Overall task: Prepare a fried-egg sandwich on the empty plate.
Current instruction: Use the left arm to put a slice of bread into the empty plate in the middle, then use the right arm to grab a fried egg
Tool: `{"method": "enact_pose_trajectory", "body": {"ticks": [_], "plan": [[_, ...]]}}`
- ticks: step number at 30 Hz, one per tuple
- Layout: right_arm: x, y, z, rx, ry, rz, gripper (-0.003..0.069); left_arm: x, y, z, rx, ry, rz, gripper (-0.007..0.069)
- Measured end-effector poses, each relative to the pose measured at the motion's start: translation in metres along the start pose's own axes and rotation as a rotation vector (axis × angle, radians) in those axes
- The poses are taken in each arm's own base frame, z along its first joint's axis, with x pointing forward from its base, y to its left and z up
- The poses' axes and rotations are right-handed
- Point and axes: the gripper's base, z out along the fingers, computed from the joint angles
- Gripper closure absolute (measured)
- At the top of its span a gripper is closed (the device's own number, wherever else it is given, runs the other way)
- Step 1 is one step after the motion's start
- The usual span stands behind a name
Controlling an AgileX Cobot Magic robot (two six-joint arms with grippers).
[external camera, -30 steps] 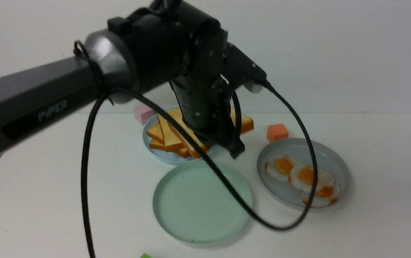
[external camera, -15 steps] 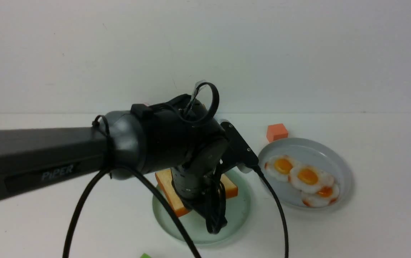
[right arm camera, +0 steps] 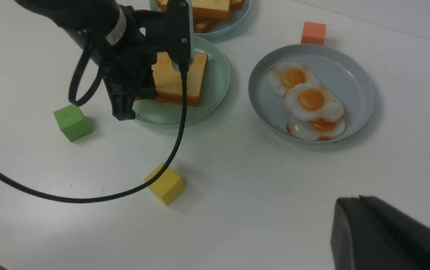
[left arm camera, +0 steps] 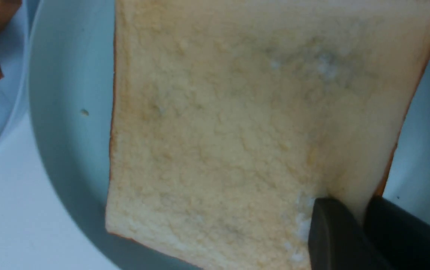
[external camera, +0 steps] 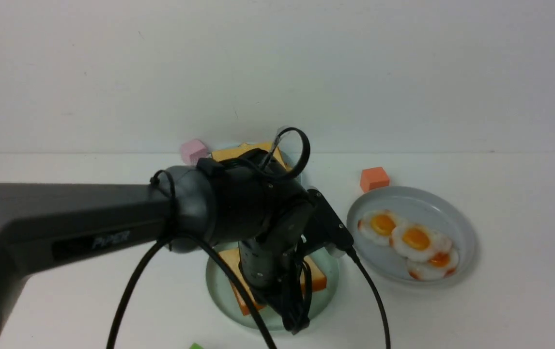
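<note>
Sandwich toast (left arm camera: 237,131), a single golden slice as far as can be seen, lies on the pale green plate (external camera: 323,303), its darker crust toward the rim. The front view shows only its left and right parts past the left arm (external camera: 238,203); the left wrist view shows its broad face, and the right wrist view its straight crust sides. It lies flat and roughly square, so no long axis can be told. In the front view its left side slants, the near end farther right.

The left gripper (left arm camera: 363,204) has its fingertips slightly parted at one edge of the slice; whether they still grip it I cannot tell. The right gripper (right arm camera: 359,198) is closed, with nothing between its tips.

Toward the desk's far edge, behind the green plate, stands the light-blue plate (right arm camera: 233,24) of toast (right arm camera: 211,7), near a pink cube (external camera: 193,151). Right of the green plate, three fried eggs (external camera: 415,237) overlap on the grey plate (external camera: 432,206), an orange cube (external camera: 374,179) behind its rim. A green cube (right arm camera: 73,123) barely enters the front view; the yellow cube (right arm camera: 166,185) shows only in the right wrist view.
</note>
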Motion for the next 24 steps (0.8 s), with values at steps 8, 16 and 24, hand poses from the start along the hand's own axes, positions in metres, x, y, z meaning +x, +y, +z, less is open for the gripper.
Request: {"method": "enact_pose_trajectory", "body": {"ticks": [8,16,24], "plan": [[-0.001,0.002,0.000,-0.018,-0.012,0.022,0.0617,0.000,0.004,-0.006,-0.037,-0.013,0.029,0.0211],[-0.012,0.002,0.025,-0.015,0.071,0.067,0.0602,0.004,0.010,-0.104,0.009,-0.253,-0.165,0.0146],[-0.038,-0.004,0.131,0.062,0.315,0.008,0.0585,0.097,0.005,-0.266,0.028,-0.652,-0.424,0.0596]]}}
